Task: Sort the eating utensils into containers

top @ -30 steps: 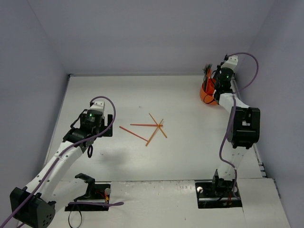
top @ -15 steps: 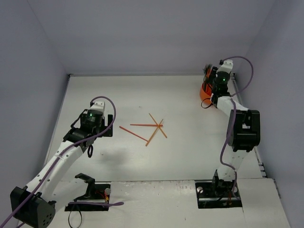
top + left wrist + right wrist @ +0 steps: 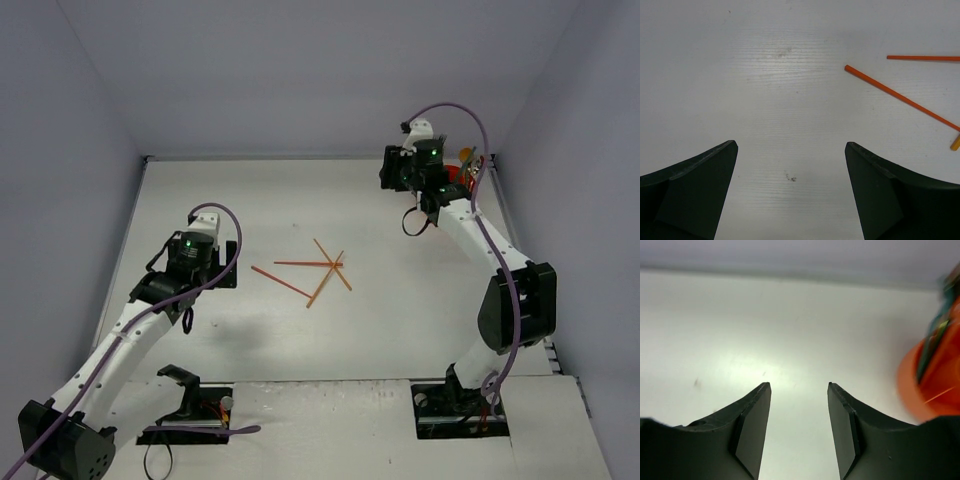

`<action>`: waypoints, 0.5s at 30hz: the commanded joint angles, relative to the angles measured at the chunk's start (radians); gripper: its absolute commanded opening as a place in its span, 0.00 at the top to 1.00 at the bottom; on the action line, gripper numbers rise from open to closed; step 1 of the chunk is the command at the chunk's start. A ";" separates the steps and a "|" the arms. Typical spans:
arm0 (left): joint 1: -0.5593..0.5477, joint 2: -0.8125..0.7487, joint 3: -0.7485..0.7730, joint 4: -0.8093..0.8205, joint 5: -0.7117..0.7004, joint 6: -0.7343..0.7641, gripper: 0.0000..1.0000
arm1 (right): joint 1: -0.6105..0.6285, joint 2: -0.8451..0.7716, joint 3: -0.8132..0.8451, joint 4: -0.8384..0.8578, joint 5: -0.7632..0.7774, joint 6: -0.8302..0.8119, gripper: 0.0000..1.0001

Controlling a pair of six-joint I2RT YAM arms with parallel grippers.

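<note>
We see a few thin orange sticks (image 3: 322, 268) lying loose near the middle of the flat white table (image 3: 400, 330). Most of them cross one another in a small cluster. One more stick, the leftmost orange stick (image 3: 281, 282), lies slanted just beside that cluster, toward the left arm.

The left gripper (image 3: 790, 147) hangs over bare table on the left side, with its two dark fingers spread wide and released. From its wrist camera we see the near end of that leftmost stick ahead and to the right of the fingers, apart from them. A second stick crosses the upper right corner, and a yellowish tip (image 3: 955, 145) pokes in at the right edge.

The small round bright-orange plastic cup (image 3: 457, 172) stands at the far right corner of the table, largely hidden behind the right arm in the overhead view. The right gripper (image 3: 799, 386) points away from it, toward the left along the back of the table, well apart from the sticks. Its fingers are parted and grasp nothing. In the right wrist view the cup sits blurred at the right edge, with teal and greenish utensil handles (image 3: 932, 342) rising out of it. We cannot tell which compartment they stand in.
</note>
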 commanded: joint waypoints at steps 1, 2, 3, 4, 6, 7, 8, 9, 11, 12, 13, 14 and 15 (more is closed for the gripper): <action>0.003 -0.011 0.039 0.034 0.014 -0.002 0.13 | 0.075 -0.030 -0.071 -0.196 -0.150 0.051 0.55; 0.003 -0.012 0.039 0.034 0.014 -0.002 0.13 | 0.091 -0.036 -0.089 -0.207 -0.158 0.067 0.55; 0.003 -0.012 0.039 0.034 0.014 -0.003 0.13 | 0.106 -0.045 -0.108 -0.212 -0.152 0.088 0.55; 0.003 -0.011 0.040 0.034 0.014 -0.003 0.13 | 0.147 -0.058 -0.131 -0.213 -0.133 0.123 0.55; 0.003 -0.008 0.042 0.034 0.015 -0.004 0.13 | 0.212 -0.077 -0.187 -0.215 -0.092 0.236 0.54; 0.003 -0.006 0.042 0.033 0.015 -0.004 0.13 | 0.241 -0.084 -0.199 -0.215 -0.056 0.274 0.54; 0.003 -0.002 0.042 0.032 0.015 -0.003 0.13 | 0.296 -0.097 -0.214 -0.214 0.024 0.316 0.53; 0.004 -0.002 0.042 0.032 0.015 -0.003 0.13 | 0.324 -0.102 -0.233 -0.214 0.071 0.376 0.53; 0.004 -0.004 0.042 0.031 0.012 -0.003 0.13 | 0.386 -0.106 -0.254 -0.214 0.170 0.468 0.53; 0.004 -0.005 0.043 0.031 0.010 -0.003 0.13 | 0.407 -0.103 -0.260 -0.215 0.205 0.496 0.53; 0.004 -0.006 0.042 0.031 0.009 -0.005 0.13 | 0.423 -0.093 -0.270 -0.215 0.242 0.525 0.53; 0.004 -0.007 0.043 0.031 0.009 -0.006 0.13 | 0.438 -0.085 -0.275 -0.215 0.257 0.564 0.54; 0.004 -0.010 0.043 0.031 0.008 -0.005 0.13 | 0.448 -0.066 -0.276 -0.217 0.273 0.594 0.56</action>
